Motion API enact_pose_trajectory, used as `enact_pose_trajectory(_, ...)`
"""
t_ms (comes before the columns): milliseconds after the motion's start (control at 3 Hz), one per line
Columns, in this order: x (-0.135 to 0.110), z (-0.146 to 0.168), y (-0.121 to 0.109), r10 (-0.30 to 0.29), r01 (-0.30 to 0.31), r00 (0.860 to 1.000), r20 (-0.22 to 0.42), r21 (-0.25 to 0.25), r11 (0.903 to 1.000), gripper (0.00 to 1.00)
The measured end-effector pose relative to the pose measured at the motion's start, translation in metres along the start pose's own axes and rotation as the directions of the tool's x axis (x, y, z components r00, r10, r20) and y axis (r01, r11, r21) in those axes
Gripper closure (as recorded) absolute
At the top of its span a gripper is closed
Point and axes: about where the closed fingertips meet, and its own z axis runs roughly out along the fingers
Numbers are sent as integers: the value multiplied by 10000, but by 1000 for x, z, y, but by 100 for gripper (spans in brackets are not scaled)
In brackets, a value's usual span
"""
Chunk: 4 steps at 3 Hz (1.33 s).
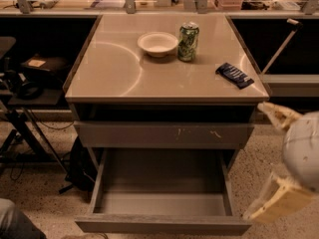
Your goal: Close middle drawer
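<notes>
The middle drawer [162, 204] is wide, shallow and grey, almost as wide as the table [119, 78] it hangs under. It stands pulled far out toward the camera, level and square to the frame. Its front panel is plain and has no handle, and its smooth grey inside lies open to view. The gripper [254, 161] hovers just right of the drawer's right side, fingers spread apart.

Nothing I can actually read here: the green can [188, 42] and dark wrapper [234, 75] on the tabletop [114, 68] carry print I can't make out, and the gripper [255, 161] sits low at the right edge, jaws apart.
</notes>
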Motion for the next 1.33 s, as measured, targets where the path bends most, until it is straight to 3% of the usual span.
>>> enact_pose_trajectory(333, 19, 72, 39, 407, -410, 9991, -117, -322, 9986, 0)
enact_pose_trajectory(667, 76, 156, 84, 1079, -1176, 9893, -981, -991, 9881, 0)
enact_pose_trajectory(1000, 108, 175, 105, 1597, -1737, 9752, -1532, -828, 9813, 0)
enact_pose_trajectory(1333, 112, 185, 118, 1464, -1570, 9716, -1859, -439, 9866, 0)
